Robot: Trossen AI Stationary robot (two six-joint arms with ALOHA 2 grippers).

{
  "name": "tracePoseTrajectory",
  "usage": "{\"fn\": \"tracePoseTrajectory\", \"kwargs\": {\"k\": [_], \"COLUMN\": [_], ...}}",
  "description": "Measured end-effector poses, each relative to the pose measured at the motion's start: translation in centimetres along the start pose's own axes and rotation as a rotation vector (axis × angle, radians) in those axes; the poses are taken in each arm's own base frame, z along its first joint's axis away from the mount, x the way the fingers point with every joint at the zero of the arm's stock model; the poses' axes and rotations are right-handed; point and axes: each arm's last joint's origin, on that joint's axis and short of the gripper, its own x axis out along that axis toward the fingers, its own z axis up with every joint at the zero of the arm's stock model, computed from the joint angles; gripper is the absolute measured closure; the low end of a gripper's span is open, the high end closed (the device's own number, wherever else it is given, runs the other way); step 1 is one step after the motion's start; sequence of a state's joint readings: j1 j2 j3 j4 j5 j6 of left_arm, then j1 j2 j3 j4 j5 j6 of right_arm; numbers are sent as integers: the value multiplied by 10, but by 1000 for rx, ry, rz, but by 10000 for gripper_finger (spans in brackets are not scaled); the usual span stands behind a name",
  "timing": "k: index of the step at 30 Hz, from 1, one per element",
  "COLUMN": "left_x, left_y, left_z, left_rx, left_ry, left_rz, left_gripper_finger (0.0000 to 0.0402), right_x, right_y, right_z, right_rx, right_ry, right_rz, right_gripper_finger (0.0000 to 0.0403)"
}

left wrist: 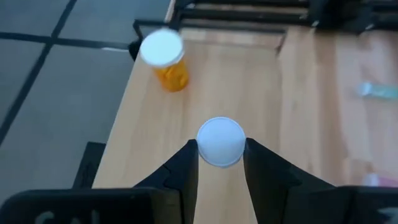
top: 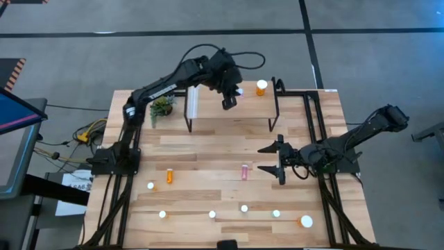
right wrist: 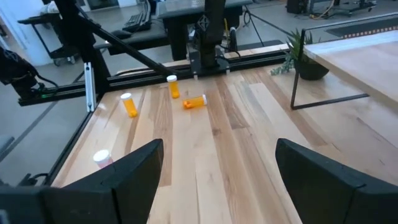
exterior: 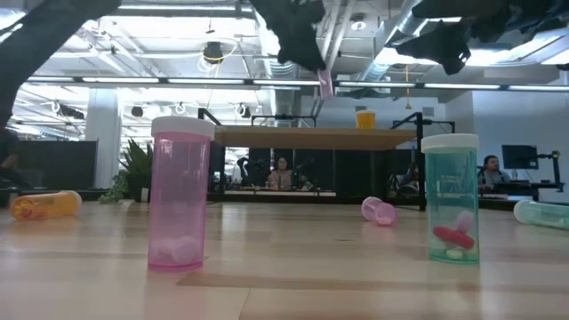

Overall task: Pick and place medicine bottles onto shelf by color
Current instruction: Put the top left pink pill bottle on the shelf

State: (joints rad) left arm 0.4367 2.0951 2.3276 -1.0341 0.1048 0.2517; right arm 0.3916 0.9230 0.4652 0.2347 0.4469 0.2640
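The shelf (top: 232, 112) stands at the table's far middle, and one orange medicine bottle (top: 261, 87) stands upright on its right end. My left gripper (top: 231, 98) hangs over the shelf, shut on a small pink bottle (exterior: 325, 84) with a white cap (left wrist: 221, 138). Over the table's right side, my right gripper (top: 276, 160) is open and has nothing in it. Other medicine bottles stand or lie on the near half of the table: an orange one (top: 169, 176) and a pink one (top: 245, 171) lie on their sides. My left gripper pinches the pink bottle between its two fingers (left wrist: 186, 163), one on each side just below the white cap (left wrist: 211, 134). The fingers slant down toward the table's far right. The bottle is lifted clear, above the shelf top, cap end toward the wrist camera.
A small potted plant (top: 161, 106) sits left of the shelf. Several upright bottles show as white caps along the near edge (top: 212, 214), with a larger orange one (top: 306, 221) at the near right. A pink bottle (exterior: 180, 191) and a teal one (exterior: 451, 197) stand close to the low camera.
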Motion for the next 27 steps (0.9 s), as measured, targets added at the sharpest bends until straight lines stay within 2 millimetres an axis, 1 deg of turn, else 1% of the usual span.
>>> {"fn": "tracePoseTrajectory", "kwargs": {"k": [3, 5, 7, 10, 14, 23, 26, 27], "left_x": [17, 20, 24, 29, 31, 30, 38, 43], "left_y": [11, 20, 26, 37, 49, 59, 62, 64], "left_z": [-6, -10, -8, -12, -15, -19, -21, -24], "left_rx": [10, 5, 10, -15, -46, -65, -65, -78], "left_ry": [23, 24, -10, -12, -52, -56, -55, -35], "left_rz": [-20, -36, -26, -14, -37, -48, -55, -63], "left_gripper_finger": [305, 305, 305, 305, 305, 305, 305, 305], "right_x": [0, 0, 0, 0, 0, 0, 1, 1], "right_y": [0, 0, -1, -1, -1, -1, -2, -2], "right_z": [-1, -2, -2, -2, -1, -1, -1, -1], "right_rx": [-6, -8, -8, -8, -7, -6, -5, -4], "right_ry": [12, 16, 16, 16, 14, 13, 12, 12], "right_rz": [-3, -4, -5, -6, -6, -5, -12, -13], "right_gripper_finger": [72, 72, 72, 72, 72, 72, 72, 72]}}
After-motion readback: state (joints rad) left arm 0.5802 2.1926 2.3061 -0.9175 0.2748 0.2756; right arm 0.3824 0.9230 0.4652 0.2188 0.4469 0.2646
